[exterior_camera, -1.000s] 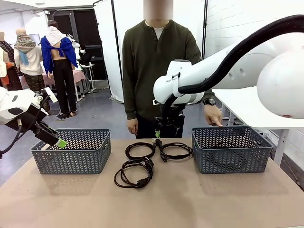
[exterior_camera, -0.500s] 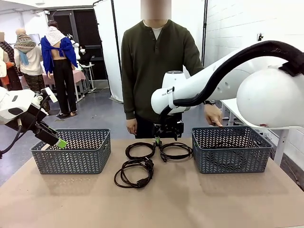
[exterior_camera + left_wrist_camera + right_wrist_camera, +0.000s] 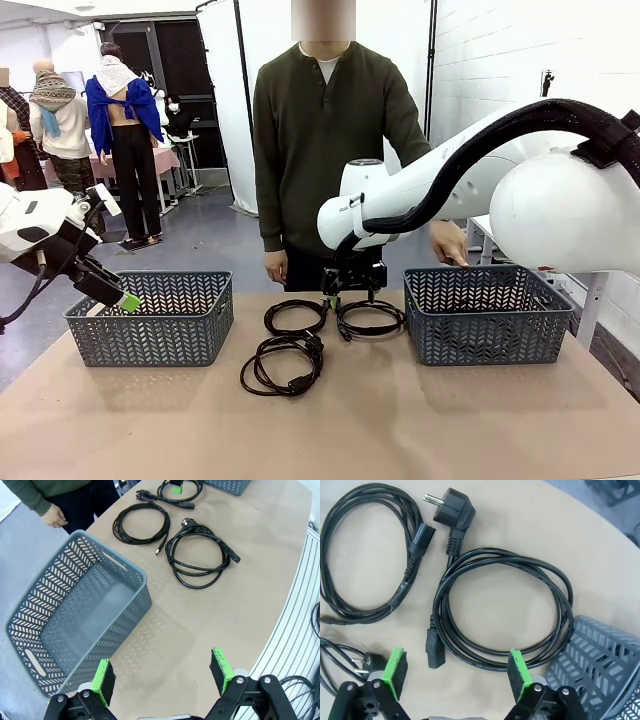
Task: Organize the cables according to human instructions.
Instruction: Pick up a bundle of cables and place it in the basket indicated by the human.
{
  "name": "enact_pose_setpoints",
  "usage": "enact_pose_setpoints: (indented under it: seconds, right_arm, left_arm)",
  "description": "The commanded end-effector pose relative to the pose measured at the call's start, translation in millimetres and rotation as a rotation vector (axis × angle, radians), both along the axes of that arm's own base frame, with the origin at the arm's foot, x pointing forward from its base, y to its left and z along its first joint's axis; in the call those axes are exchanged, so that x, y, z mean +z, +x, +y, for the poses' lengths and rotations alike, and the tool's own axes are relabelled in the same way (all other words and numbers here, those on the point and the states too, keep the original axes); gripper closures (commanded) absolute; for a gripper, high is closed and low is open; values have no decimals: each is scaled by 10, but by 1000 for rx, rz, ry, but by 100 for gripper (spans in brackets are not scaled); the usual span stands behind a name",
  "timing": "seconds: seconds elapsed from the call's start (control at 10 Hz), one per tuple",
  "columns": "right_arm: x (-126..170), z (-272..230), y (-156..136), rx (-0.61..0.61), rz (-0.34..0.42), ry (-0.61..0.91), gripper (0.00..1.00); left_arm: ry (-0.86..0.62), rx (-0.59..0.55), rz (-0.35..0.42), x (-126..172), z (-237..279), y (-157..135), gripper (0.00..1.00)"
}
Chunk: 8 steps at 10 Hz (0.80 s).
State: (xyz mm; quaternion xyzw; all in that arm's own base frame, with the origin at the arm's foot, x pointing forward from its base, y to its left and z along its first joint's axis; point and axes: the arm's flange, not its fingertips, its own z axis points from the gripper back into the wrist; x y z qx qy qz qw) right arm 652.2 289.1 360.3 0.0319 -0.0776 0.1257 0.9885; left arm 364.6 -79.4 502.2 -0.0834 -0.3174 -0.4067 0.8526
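**Operator:** On the tabletop, how much is sorted so far?

**Spotter:** Little that you can confirm. Three cables lie loose on the tabletop (image 3: 420, 420) between the left basket (image 3: 150, 335) and the right basket (image 3: 485, 340). The mains-plug coil (image 3: 439, 600) sits at the far side towards the right basket. The second far coil (image 3: 417, 547) is just beside it, and the near coil (image 3: 172, 565) lies on the robot's side of both.

**Operator:** Anything in the baskets?

**Spotter:** From the left wrist you see the left basket's bare floor. The right basket's inside is hidden behind its wall, so I cannot tell. The person's hand (image 3: 450, 245) is at its far rim, which I read as sending you there.

**Operator:** And the claws?

**Spotter:** Your right claw (image 3: 457, 672) hangs just above the mains-plug coil. It is spread wide, with nothing gripped between its pads. Your left claw (image 3: 162, 677) hovers near the left basket, likewise wide apart and holding nothing.

**Operator:** So what is left?

**Spotter:** By my reading, nearly everything. You have yet to grasp a cord, lift it and drop it into the basket the person indicates. Then you do the same for the other two.
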Motion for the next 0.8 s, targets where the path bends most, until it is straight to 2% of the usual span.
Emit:
enact_pose_setpoints:
  seconds: [0.0, 0.3, 0.4, 0.7]
  right_arm:
    - [16, -13, 6, -2, -3, 1, 0]
    - [0, 0, 0, 0, 0, 0, 0]
    - [-32, 55, 58, -63, -7, 4, 0]
    - [-140, 138, 152, -134, -14, -2, 0]
  left_arm:
    - [-14, -4, 0, -7, 17, 10, 0]
    - [-14, -4, 0, -7, 17, 10, 0]
    - [-14, -4, 0, -7, 17, 10, 0]
    - [-14, -4, 0, -7, 17, 10, 0]
